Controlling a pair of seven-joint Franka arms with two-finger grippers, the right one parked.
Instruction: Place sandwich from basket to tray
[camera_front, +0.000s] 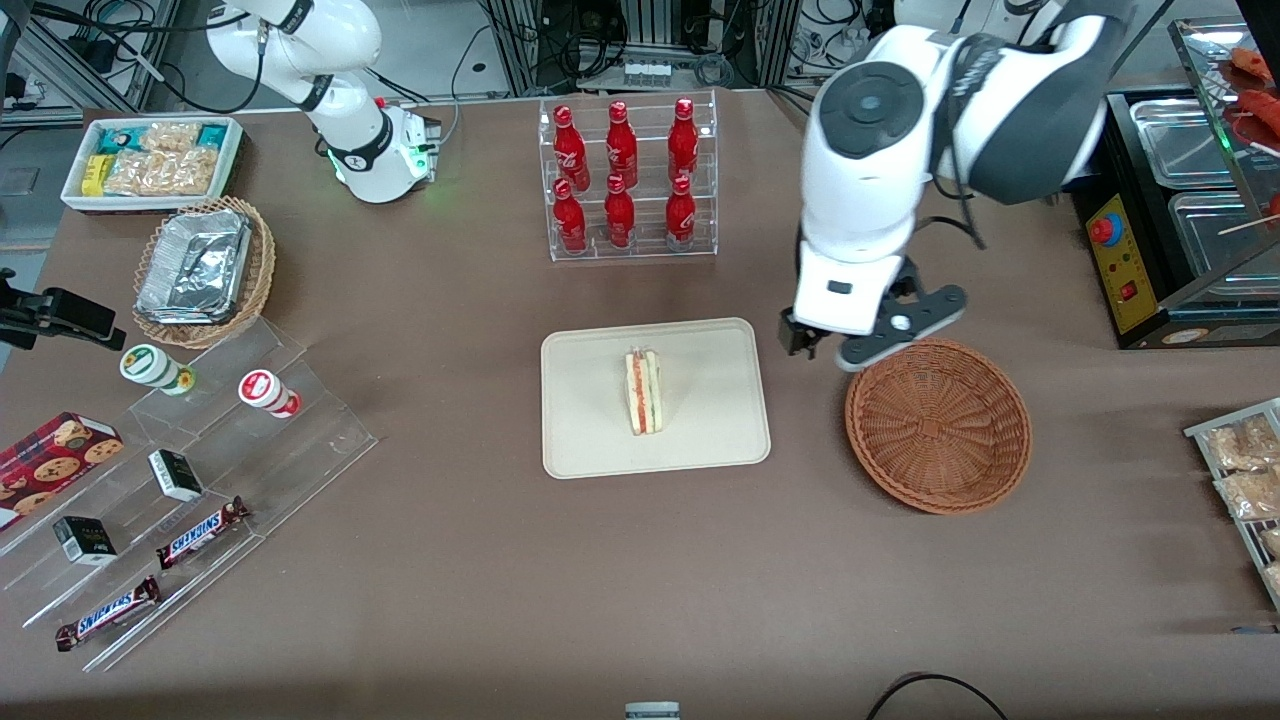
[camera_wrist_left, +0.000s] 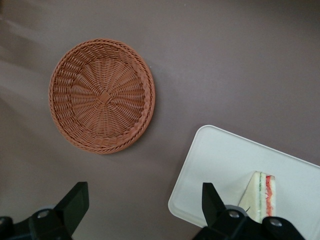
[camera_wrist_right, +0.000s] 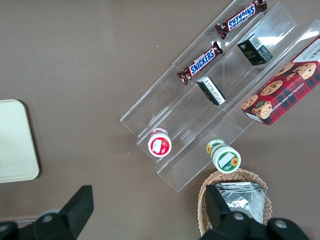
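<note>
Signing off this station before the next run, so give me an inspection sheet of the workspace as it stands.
Surface: brown table.
Job's things: sandwich on the tray; basket holds nothing.
Clutter: red bottles in rack, Snickers bars, foil containers, cookie box.
Grippers: gripper open, above the table between tray and basket.
Cables: one at the table edge nearest the front camera.
Surroundings: food warmer.

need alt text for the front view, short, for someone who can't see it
A sandwich stands on a cream tray at the middle of a brown table, and the round wicker basket beside it is empty. The working arm's gripper hangs open above the gap between tray and basket, holding nothing. A rack of red bottles stands farther from the camera.
</note>
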